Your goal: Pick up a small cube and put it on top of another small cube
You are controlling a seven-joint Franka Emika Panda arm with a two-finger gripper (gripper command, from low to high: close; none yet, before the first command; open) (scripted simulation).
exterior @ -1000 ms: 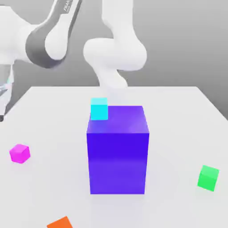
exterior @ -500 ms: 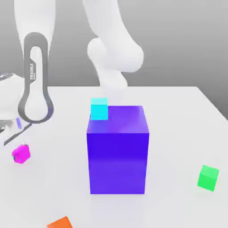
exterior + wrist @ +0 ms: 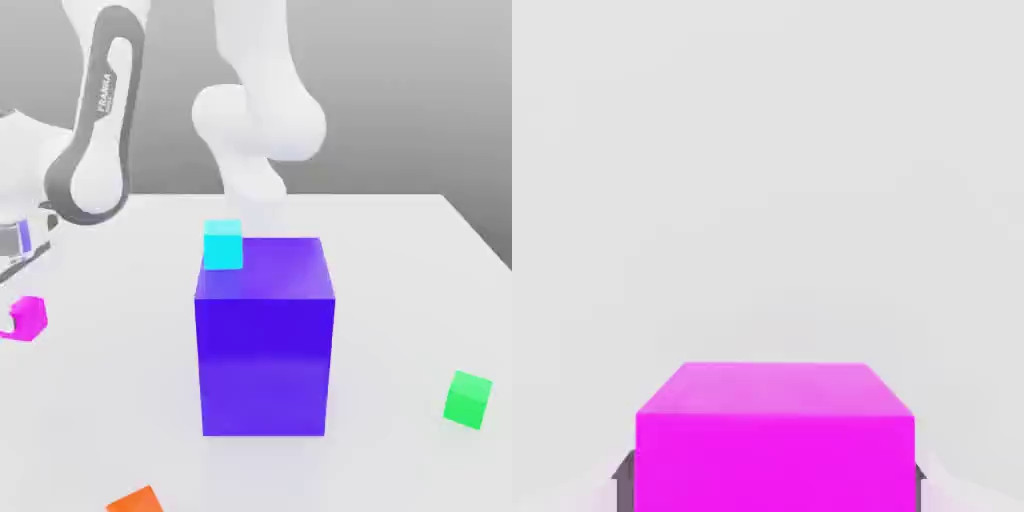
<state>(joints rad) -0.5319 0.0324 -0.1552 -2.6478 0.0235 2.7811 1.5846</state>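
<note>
"FRANKA" is legible in light letters on the grey-edged arm link [image 3: 97, 115], ext. view's left; no other text readable. Counter [image 3: 400, 300] is plain off-white w/ a faint sheen; behind it, a plain grey wall [image 3: 400, 100]. Hand [image 3: 770, 490] is clamped on the magenta cube [image 3: 774, 460], a finger on each side. In ext. view, cube's at the far left, well apart from the big purple-blue block [image 3: 265, 365], which has the cyan cube [image 3: 223, 245] on top.

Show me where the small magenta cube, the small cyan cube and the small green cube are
Small magenta cube [image 3: 775, 463]: hand view, side face.
Small cyan cube [image 3: 223, 250]: exterior view, front face.
Small green cube [image 3: 467, 402]: exterior view, side face.
</note>
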